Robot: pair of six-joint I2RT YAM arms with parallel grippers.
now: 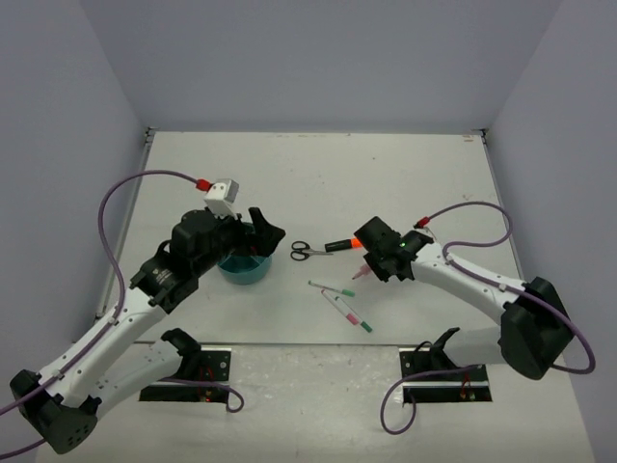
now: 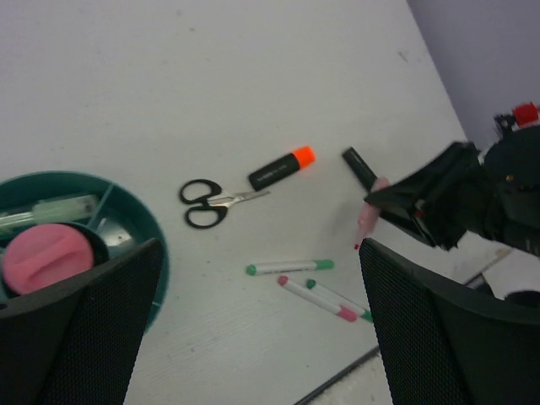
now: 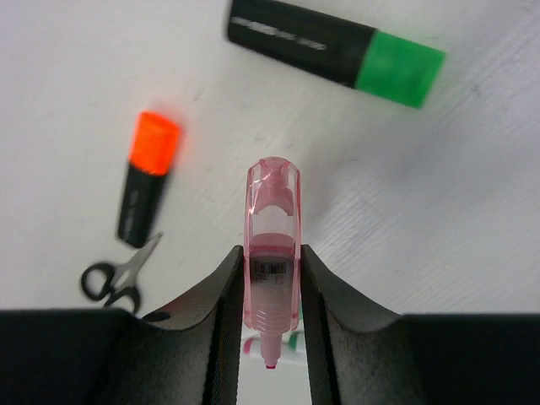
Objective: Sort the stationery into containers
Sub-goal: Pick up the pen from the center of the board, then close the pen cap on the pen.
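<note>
Across the table (image 1: 318, 183), the pink tube (image 3: 272, 194) clamped in the right pincer (image 3: 270, 261) should be carried level to the organizer (image 1: 243, 270) by the open left pincer (image 2: 260, 249).

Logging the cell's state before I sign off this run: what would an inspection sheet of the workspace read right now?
Surface: white table, matte.
Job's things: teal organizer holds a pink round item and a pale pen. The scissors, orange-capped highlighter, green-capped highlighter and three thin white pens lie loose on the table.
Clutter: nothing seen.
Grippers: left gripper open and empty, over the organizer; right gripper shut on the pink tube.
Cables: a purple cable loops from each arm, away from the stationery.
Surroundings: plain pale walls on three sides.
</note>
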